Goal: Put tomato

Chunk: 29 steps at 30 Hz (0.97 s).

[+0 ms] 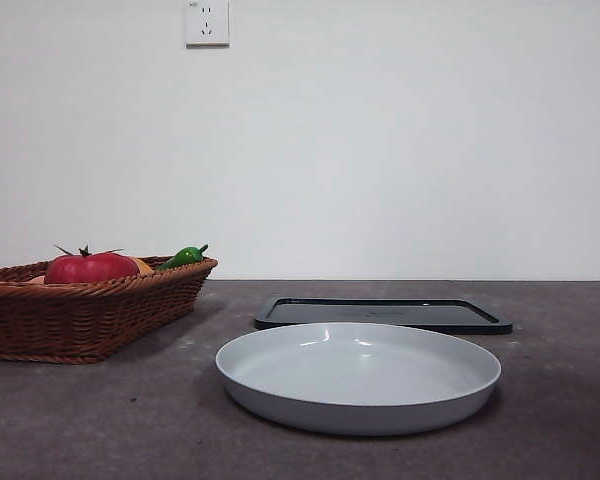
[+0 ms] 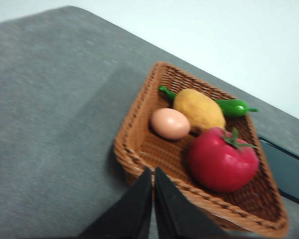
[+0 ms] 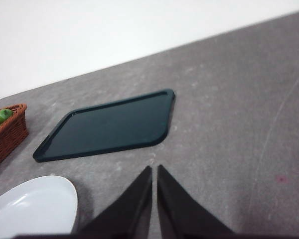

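Note:
The glossy red tomato (image 2: 222, 160) with a green stem lies in a brown wicker basket (image 2: 139, 144), beside an orange-yellow fruit (image 2: 199, 108), an egg (image 2: 170, 123) and a green pepper (image 2: 233, 107). From the front, the tomato (image 1: 90, 268) shows above the basket (image 1: 80, 320) at the left. My left gripper (image 2: 153, 172) hovers shut just outside the basket's near rim, holding nothing. Over bare table near the tray, my right gripper (image 3: 154, 170) is shut and holds nothing. Neither arm shows in the front view.
A grey-white round plate (image 1: 358, 378) sits at the front centre of the table. Behind it lies a flat dark tray (image 1: 383, 314). In the right wrist view the tray (image 3: 109, 127) and the plate's rim (image 3: 35, 206) lie beyond the jaws.

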Motion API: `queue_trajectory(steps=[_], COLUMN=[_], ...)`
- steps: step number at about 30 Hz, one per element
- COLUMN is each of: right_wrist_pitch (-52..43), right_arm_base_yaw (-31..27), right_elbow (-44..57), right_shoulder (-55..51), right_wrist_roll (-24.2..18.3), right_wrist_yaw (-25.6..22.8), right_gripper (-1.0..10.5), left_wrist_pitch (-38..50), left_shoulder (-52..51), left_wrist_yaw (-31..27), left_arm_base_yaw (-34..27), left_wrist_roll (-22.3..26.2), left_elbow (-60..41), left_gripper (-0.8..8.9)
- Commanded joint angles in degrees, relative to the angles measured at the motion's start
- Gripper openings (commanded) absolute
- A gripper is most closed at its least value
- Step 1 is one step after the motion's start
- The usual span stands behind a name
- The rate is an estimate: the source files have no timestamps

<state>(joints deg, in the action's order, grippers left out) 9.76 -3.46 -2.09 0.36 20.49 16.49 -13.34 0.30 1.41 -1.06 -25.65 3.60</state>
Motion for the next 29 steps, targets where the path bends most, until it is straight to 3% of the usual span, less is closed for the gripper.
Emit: queue_trajectory(steps=[1,10,21,29], right_wrist_pitch=[1.0,9.7,25.0,36.3], right_arm_base_yaw=[0.0,0.0,0.2,5.4], right_elbow=[-3.5,-17.1,-38.0,-51.8], right_shoulder=[-0.1,4.2,23.5,37.3], right_wrist_roll=[1.6,-1.5,-12.0,-17.2], right_wrist_yaw=[0.8,3.4,11.4,14.0], right_gripper=[0.1,0.1,0.1,0.1], left_wrist_pitch=[-1.0,-7.8,-21.7,-32.5], left_shoulder=[0.4,7.7,26.2,37.0], left_wrist_yaw=[0.6,8.6,19.8,21.6], left_arm_base_yaw=[-0.2,-0.2,0.0,2.4], left_wrist_roll=[-3.1,-1.4,13.7,20.7], left_elbow=[3.2,14.3,33.8,45.4], left_gripper=[0.09,0.1,0.1,0.09])
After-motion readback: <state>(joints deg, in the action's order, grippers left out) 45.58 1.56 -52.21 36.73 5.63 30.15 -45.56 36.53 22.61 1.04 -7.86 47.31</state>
